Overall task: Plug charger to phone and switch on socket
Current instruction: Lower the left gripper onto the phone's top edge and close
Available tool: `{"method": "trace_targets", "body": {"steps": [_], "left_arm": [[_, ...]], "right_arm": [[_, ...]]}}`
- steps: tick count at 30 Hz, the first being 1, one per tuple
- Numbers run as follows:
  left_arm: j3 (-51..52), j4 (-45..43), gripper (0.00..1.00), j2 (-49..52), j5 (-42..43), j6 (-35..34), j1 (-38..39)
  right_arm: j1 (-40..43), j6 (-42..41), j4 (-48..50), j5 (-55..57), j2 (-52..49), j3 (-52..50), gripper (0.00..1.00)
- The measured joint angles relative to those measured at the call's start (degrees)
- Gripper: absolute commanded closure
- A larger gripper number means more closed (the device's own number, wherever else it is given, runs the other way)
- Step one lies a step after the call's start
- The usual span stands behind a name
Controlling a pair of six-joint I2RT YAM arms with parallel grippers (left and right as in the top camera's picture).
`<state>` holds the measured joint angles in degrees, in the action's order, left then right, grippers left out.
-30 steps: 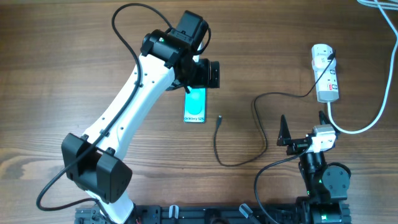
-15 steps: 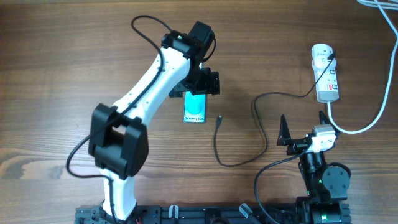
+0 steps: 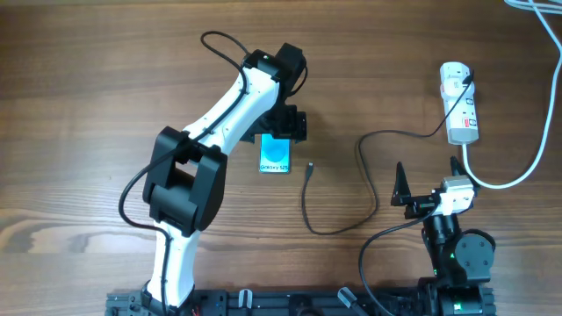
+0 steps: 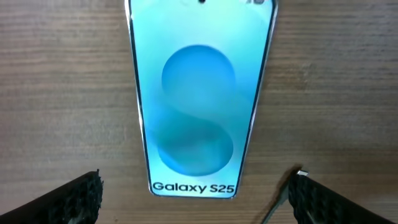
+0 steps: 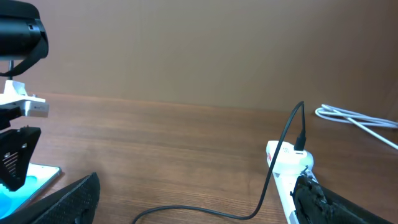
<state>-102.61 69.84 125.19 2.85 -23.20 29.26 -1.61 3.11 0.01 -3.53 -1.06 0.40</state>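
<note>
The phone (image 3: 275,155) lies flat on the wooden table, teal screen up, its "Galaxy S25" band toward the near edge. My left gripper (image 3: 283,125) hovers open over its far end. In the left wrist view the phone (image 4: 196,99) lies between and ahead of my fingers (image 4: 74,199), untouched. The charger's connector tip (image 3: 310,166) rests just right of the phone, and its black cable (image 3: 362,158) loops round to the plug in the socket (image 3: 459,105). My right gripper (image 3: 428,182) stands open near the table's front, with the socket (image 5: 287,163) ahead on its right.
A thick white cord (image 3: 527,171) runs from the socket's near end to the table's right edge and up to the far right corner. Both arm bases sit at the front edge. In the right wrist view the left gripper (image 5: 15,124) stands at far left.
My left arm has folded up, its elbow swinging right, and its gripper has come nearer and lower over the phone's far end. The right arm, phone and cable have not moved.
</note>
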Motion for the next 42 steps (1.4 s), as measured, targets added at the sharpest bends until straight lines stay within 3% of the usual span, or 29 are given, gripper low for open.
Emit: {"method": "trace_targets", "body": {"steps": [21,42], "left_arm": [[4.3,-8.3,0.0,0.0,0.2,2.6,-0.4],[6.4,-11.0,0.0,0.1,0.2,2.8,-1.7]], "right_arm": [[0.0,0.0,0.0,0.0,0.0,0.0,0.0],[0.0,0.0,0.0,0.0,0.0,0.0,0.0]]}}
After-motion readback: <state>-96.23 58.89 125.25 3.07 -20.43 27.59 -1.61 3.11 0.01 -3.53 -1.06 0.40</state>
